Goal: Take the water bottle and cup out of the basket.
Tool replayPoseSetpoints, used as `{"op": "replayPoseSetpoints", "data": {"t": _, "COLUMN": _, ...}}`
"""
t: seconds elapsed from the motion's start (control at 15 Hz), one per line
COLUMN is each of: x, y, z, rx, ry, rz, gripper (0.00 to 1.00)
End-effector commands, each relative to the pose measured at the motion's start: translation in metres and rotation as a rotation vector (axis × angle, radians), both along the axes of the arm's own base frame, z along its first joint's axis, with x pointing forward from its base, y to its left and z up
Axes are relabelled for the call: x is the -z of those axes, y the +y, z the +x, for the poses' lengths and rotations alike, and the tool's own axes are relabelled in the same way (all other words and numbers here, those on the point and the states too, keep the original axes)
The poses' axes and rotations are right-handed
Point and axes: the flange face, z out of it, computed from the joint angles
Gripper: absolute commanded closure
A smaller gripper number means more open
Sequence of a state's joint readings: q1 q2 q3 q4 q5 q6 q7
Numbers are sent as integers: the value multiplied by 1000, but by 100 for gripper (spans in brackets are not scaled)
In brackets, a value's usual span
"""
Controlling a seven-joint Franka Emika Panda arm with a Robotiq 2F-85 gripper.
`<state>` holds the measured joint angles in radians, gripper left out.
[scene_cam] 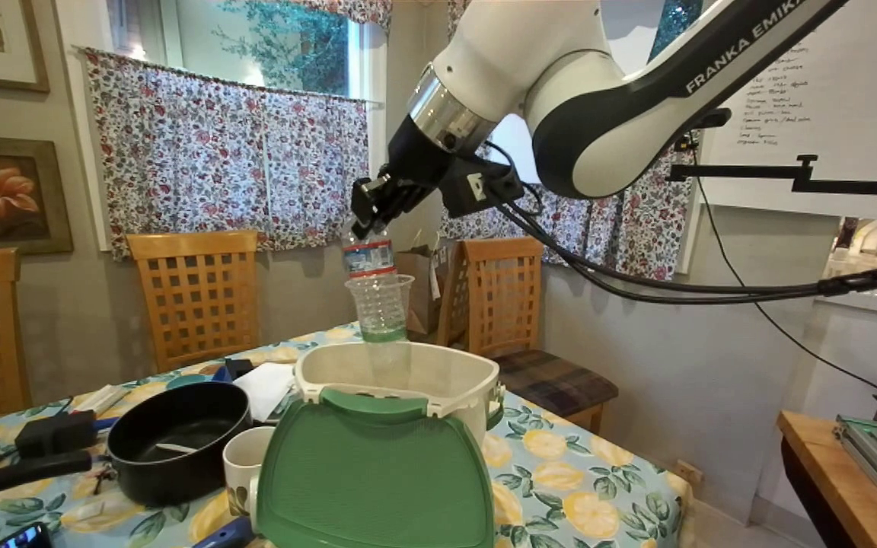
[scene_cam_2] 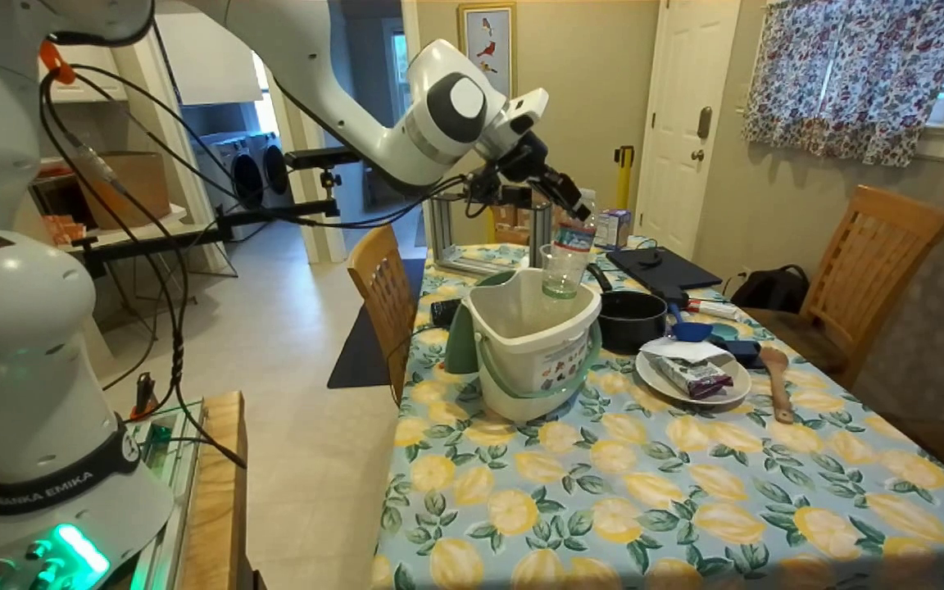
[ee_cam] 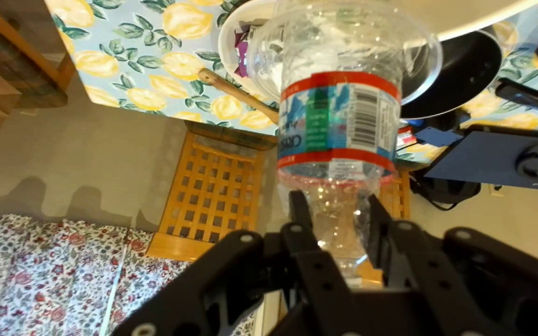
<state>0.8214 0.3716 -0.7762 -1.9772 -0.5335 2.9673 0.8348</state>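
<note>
Shadows mark the wall; the glinting water bottle seems slightly blurred.

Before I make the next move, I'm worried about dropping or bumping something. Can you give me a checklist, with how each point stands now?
1. Grip of the hand on the bottle: ok, closed near its neck end.
2. Nesting of the bottle in the cup: ok, the cup surrounds its lower part.
3. Direct grip on the cup: not ok, the hand grips only the bottle.
4. Cup fully clear of the basket: cannot tell, they overlap in both exterior views.
5. Opening uncovered by the lid: ok, it is folded down outside.
6. No obstacles beside the basket: not ok, the mug and pan stand there.
</note>
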Motion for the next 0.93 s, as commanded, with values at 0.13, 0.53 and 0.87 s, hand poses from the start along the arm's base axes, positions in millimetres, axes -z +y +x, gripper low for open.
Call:
{"op": "replayPoseSetpoints", "data": {"t": 0.13, "x": -24, "y": -33, "z": -19, "rx": 146, "ry": -91, "rz": 20, "gripper": 92}}
{"op": "replayPoseSetpoints", "data": {"t": 0.53, "x": -34, "y": -69, "z": -35, "rx": 306, "ry": -149, "rz": 54, "gripper": 92}}
{"op": "replayPoseSetpoints", "data": {"t": 0.87, "x": -13, "y": -95, "z": -52, "rx": 408, "ry": -118, "rz": 89, "gripper": 92}}
